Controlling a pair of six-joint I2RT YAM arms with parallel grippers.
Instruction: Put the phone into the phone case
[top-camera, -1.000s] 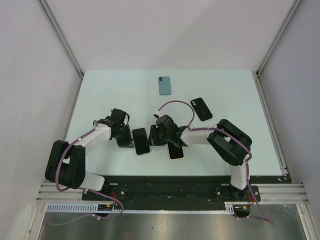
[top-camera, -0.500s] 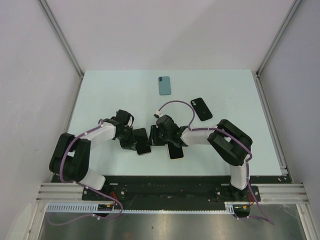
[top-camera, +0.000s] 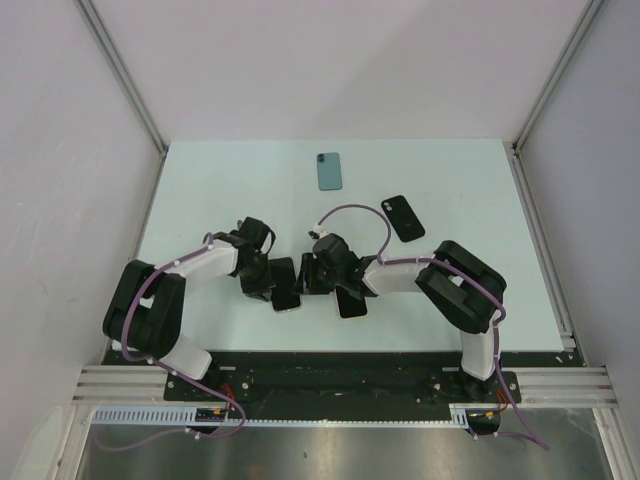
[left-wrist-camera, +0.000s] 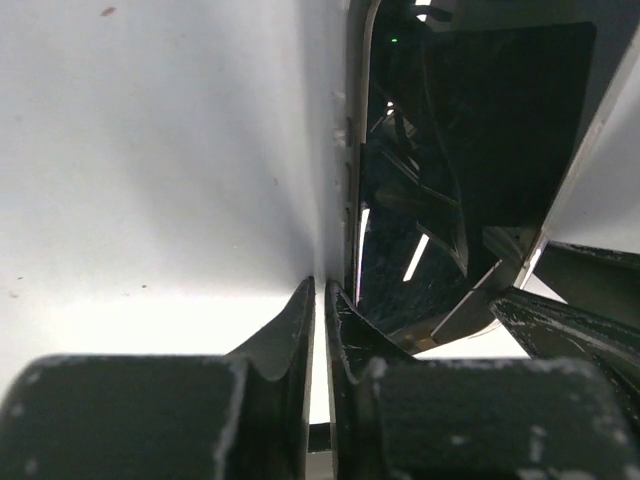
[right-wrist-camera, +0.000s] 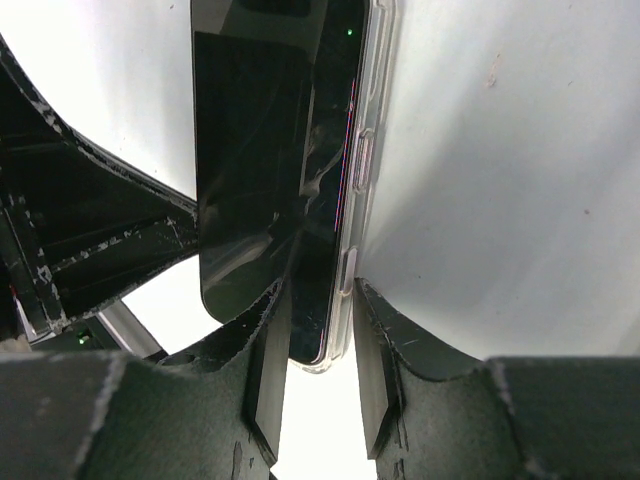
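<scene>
A black phone (top-camera: 286, 285) sits in a clear case (right-wrist-camera: 368, 120) near the table's front middle. In the right wrist view its glossy screen (right-wrist-camera: 270, 150) and the case's side run up between my fingers. My right gripper (top-camera: 309, 277) (right-wrist-camera: 320, 300) is part open around the right edge of the phone and case. My left gripper (top-camera: 266, 284) (left-wrist-camera: 320, 285) is shut and empty, its tips against the phone's left edge (left-wrist-camera: 352, 180). The phone's dark screen (left-wrist-camera: 450, 150) fills the right of the left wrist view.
A second black phone (top-camera: 351, 301) lies under the right wrist, just right of the cased one. A teal phone (top-camera: 329, 171) lies at the back middle. A black case (top-camera: 403, 217) lies at the back right. Grey walls enclose the table.
My left gripper has stayed beside the phone's left edge. The right gripper has stayed on the phone.
</scene>
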